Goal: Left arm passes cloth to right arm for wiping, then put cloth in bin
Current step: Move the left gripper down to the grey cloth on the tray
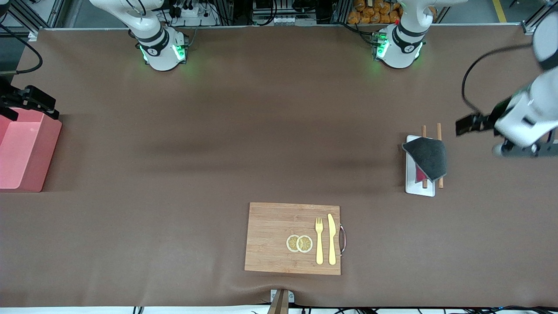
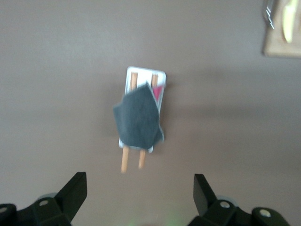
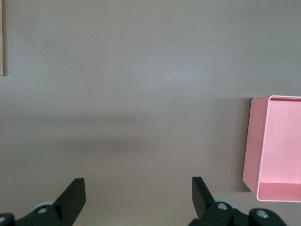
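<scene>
The cloth [image 1: 427,157] lies draped grey face up over a white tray [image 1: 419,189] and two wooden sticks [image 1: 440,131], a crimson corner showing underneath. Your left gripper [image 2: 139,194] hangs in the air toward the left arm's end of the table, jaws spread wide and empty, cloth ahead of and below its fingertips.

It looks light, limp and non-slip. You should pinch a free corner or a raised fold, not the middle: tray and sticks sit right under it and may lift or shift.

The right gripper [image 3: 138,197] waits wide open and empty just beside the bin [image 3: 275,146]. The cutting board [image 1: 279,235] with cutlery sits well apart.
</scene>
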`<state>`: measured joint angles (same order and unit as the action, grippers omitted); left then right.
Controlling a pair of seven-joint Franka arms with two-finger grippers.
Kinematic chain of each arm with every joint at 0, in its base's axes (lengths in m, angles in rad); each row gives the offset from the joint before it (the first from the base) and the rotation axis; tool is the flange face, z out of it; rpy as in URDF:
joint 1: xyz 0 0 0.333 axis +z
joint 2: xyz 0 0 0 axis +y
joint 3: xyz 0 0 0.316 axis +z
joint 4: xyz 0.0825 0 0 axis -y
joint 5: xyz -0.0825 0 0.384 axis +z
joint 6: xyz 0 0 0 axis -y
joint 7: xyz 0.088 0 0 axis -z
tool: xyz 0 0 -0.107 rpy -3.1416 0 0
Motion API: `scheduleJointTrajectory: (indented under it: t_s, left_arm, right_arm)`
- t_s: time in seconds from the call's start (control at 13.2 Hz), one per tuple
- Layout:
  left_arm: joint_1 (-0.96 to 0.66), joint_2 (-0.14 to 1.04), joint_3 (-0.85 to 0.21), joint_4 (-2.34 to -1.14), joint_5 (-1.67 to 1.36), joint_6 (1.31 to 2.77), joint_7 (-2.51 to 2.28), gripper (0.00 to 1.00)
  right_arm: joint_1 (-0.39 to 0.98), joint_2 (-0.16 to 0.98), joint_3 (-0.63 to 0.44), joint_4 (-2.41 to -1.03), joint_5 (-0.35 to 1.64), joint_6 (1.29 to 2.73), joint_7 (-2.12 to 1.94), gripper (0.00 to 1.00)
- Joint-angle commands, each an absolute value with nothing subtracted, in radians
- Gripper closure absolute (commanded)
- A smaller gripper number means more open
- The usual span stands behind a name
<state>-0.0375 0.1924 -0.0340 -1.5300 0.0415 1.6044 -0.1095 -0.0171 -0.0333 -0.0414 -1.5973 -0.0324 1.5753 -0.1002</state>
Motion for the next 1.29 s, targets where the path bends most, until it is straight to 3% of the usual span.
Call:
scheduleJointTrajectory:
  t_s: [0.0,0.3,0.61,1.21]
  left_arm:
    - [-0.015,0.270,0.000,-1.497,0.064,1.690,-0.156,0.00]
    - [0.011,0.411,0.034,-1.407,0.052,1.755,-0.326,0.00]
    - [-0.079,0.511,0.031,-1.361,0.064,1.770,-0.691,0.00]
    - [-0.095,0.560,0.034,-1.388,0.107,1.738,-1.328,0.00]
  right_arm:
    - [-0.017,-0.029,-0.038,-1.595,-0.023,1.571,-0.083,0.00]
    - [-0.018,-0.028,-0.037,-1.600,-0.023,1.571,-0.083,0.00]
    - [-0.018,-0.028,-0.038,-1.609,-0.023,1.571,-0.083,0.00]
    - [-0.020,-0.014,-0.038,-1.615,-0.023,1.577,-0.083,0.00]
